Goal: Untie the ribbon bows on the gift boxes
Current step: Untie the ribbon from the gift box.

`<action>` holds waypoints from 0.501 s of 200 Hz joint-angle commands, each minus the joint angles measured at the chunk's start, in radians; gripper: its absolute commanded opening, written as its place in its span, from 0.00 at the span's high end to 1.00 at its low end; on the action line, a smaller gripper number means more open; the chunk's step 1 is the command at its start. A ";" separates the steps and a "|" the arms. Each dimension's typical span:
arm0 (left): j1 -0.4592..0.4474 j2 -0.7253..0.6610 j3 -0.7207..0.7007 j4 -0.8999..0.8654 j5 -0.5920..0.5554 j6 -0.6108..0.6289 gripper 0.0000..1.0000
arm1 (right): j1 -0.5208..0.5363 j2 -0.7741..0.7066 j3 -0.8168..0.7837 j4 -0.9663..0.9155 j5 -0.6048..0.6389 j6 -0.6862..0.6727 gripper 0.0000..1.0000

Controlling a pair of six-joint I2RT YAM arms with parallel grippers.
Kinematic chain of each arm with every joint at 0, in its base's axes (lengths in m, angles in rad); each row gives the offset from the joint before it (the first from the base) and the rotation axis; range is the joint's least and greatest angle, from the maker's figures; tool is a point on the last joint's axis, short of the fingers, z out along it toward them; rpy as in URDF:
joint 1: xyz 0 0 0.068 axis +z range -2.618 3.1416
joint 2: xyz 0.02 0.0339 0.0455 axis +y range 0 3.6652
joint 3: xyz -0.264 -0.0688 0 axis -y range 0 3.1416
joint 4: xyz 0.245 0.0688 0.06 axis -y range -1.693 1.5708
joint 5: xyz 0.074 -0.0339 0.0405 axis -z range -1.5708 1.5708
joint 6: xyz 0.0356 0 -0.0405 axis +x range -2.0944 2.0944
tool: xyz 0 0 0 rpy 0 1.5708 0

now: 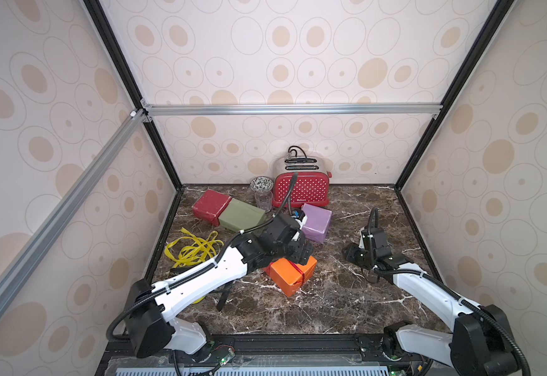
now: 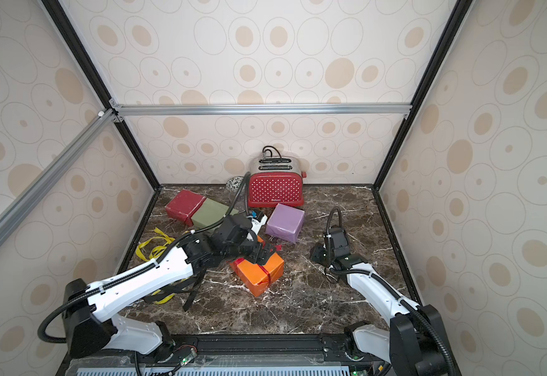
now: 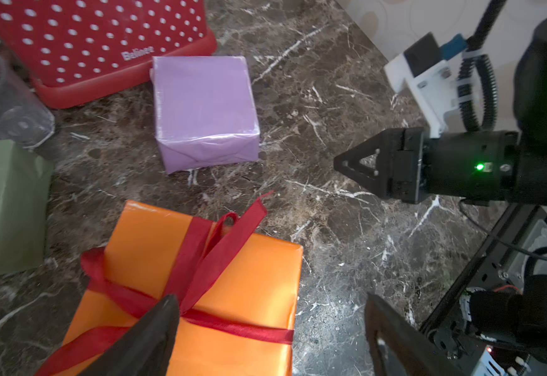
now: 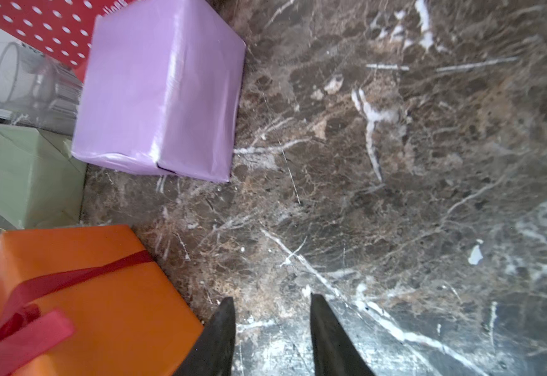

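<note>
An orange gift box (image 1: 290,275) (image 3: 239,276) lies mid-table with a red ribbon (image 3: 220,247) knotted on top; one small loop and loose tails show. My left gripper (image 3: 270,302) (image 1: 304,254) hangs open over it, one finger by the knot, the other past the box's edge above the table. The lilac box (image 1: 316,223) (image 4: 158,91), olive green box (image 1: 241,216) and dark red box (image 1: 210,203) carry no ribbon. Loose yellow ribbons (image 1: 194,249) and a black ribbon (image 1: 225,298) lie at the left. My right gripper (image 4: 272,298) (image 1: 352,254) is open and empty, low over the table right of the orange box.
A red white-dotted toaster (image 1: 301,192) stands at the back wall with a clear glass (image 1: 263,199) and a patterned bowl (image 1: 261,184) to its left. Walls close in the marble table (image 1: 347,302) on three sides.
</note>
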 commanded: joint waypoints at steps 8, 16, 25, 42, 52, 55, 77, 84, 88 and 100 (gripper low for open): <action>-0.014 0.109 0.177 -0.236 0.044 0.175 0.13 | -0.002 0.013 -0.057 0.192 -0.014 0.031 0.57; -0.013 0.146 0.225 -0.276 0.041 0.207 0.14 | -0.002 0.030 -0.075 0.225 -0.017 0.039 0.58; -0.014 0.192 0.274 -0.319 0.046 0.242 0.16 | -0.002 0.051 -0.089 0.258 -0.015 0.055 0.58; -0.014 0.279 0.376 -0.400 0.035 0.298 0.25 | -0.002 0.087 -0.083 0.268 -0.040 0.064 0.58; -0.014 0.335 0.430 -0.442 0.037 0.328 0.29 | -0.002 0.094 -0.072 0.257 -0.047 0.060 0.58; -0.014 0.350 0.441 -0.452 0.040 0.337 0.30 | -0.002 0.094 -0.072 0.257 -0.048 0.061 0.58; -0.013 0.462 0.548 -0.510 0.029 0.372 0.42 | -0.002 0.080 -0.084 0.263 -0.040 0.064 0.58; -0.014 0.493 0.576 -0.521 0.022 0.378 0.42 | -0.002 0.079 -0.086 0.266 -0.039 0.065 0.58; -0.013 0.509 0.592 -0.528 0.015 0.380 0.42 | -0.002 0.078 -0.087 0.267 -0.039 0.065 0.58; -0.012 0.554 0.642 -0.553 0.003 0.388 0.43 | -0.002 0.084 -0.081 0.263 -0.046 0.063 0.58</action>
